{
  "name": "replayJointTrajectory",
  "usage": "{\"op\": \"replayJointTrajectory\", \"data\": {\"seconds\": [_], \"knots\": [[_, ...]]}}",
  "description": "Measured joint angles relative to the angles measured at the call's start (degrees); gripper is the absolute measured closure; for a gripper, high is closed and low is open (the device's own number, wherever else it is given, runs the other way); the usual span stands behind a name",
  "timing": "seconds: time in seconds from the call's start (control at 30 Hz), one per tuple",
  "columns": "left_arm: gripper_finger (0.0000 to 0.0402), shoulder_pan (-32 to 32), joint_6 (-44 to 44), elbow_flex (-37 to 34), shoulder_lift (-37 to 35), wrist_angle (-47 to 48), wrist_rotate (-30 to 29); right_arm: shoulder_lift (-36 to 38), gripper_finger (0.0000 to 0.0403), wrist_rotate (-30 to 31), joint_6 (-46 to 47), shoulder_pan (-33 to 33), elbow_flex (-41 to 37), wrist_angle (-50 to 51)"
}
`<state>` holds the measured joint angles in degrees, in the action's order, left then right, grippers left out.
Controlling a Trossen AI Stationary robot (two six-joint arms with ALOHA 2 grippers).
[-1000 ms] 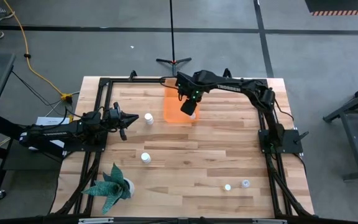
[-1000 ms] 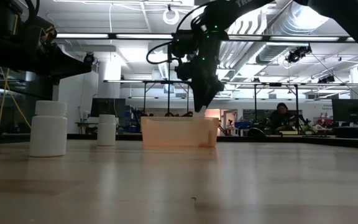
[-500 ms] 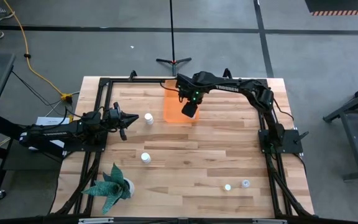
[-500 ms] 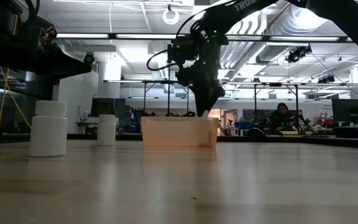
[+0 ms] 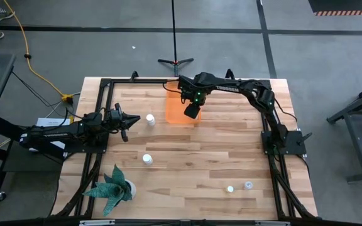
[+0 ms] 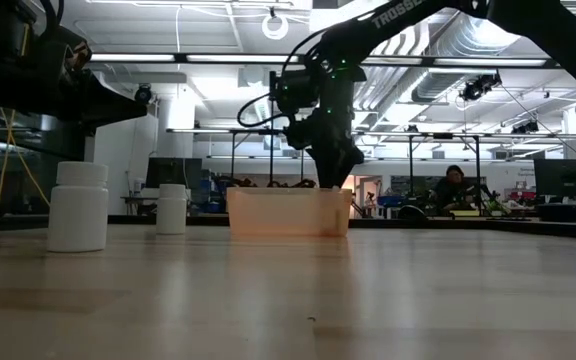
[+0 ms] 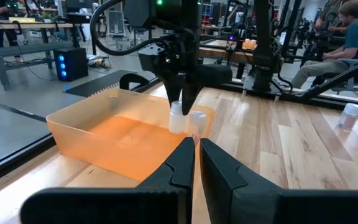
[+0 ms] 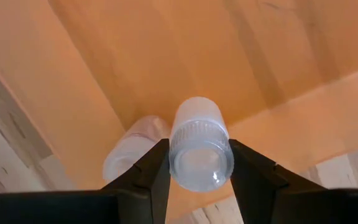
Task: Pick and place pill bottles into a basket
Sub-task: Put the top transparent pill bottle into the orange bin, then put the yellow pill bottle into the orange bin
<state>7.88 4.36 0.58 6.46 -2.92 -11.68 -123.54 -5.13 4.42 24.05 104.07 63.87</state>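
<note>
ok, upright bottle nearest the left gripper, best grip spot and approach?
Take the pill bottle across its cylindrical body just under the cap, coming in level from the left gripper side. It stands upright on the table with clear wood all round, so the round sides are open to a horizontal pinch, and the left gripper already points that way, slightly open.

Bright overhead light, backlit arms

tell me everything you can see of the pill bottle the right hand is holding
The small white cylindrical plastic pill bottle has a ribbed white cap. The right hand is shut on it, a dark finger pressing each side. It hangs upright just inside the translucent orange rectangular plastic basket near one corner, close to its floor; whether it touches the floor cannot be told.
</note>
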Motion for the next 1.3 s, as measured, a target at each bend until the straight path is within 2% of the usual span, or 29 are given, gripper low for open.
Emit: {"op": "replayJointTrajectory", "data": {"seconds": [0.33, 0.47, 0.67, 0.77, 0.93, 1.1, 1.3], "knots": [[0.0339, -0.02, 0.00, -0.01, 0.02, 0.02, 0.00, -0.12, 0.0208, 0.39, 0.03, -0.04, 0.00, 0.00], [0.0339, 0.00, 0.00, 0.00, 0.02, 0.00, 0.00, -0.09, 0.0195, 1.31, 1.02, 0.07, 0.65, 0.48], [0.0339, -0.02, 0.00, 0.00, 0.02, 0.00, 0.00, 0.10, 0.0201, 9.04, 3.04, -0.91, 9.07, 4.27], [0.0339, 0.00, 0.00, 0.00, 0.02, 0.04, 0.00, 0.10, 0.0209, 9.32, 3.05, -2.64, 14.78, 7.71], [0.0339, -0.01, 0.43, -0.01, 0.02, 0.10, 0.02, 0.29, 0.0221, 10.39, 5.13, -8.96, 21.47, 16.09], [0.0339, -0.02, 0.63, 0.00, -0.01, 0.33, 0.63, 0.43, 0.0230, 20.59, 8.89, -19.69, 20.20, 18.49], [0.0339, -0.02, 0.63, -0.01, -0.01, 0.28, 0.61, 3.17, 0.0239, 21.97, 16.87, -30.19, 18.74, 20.66]]}}
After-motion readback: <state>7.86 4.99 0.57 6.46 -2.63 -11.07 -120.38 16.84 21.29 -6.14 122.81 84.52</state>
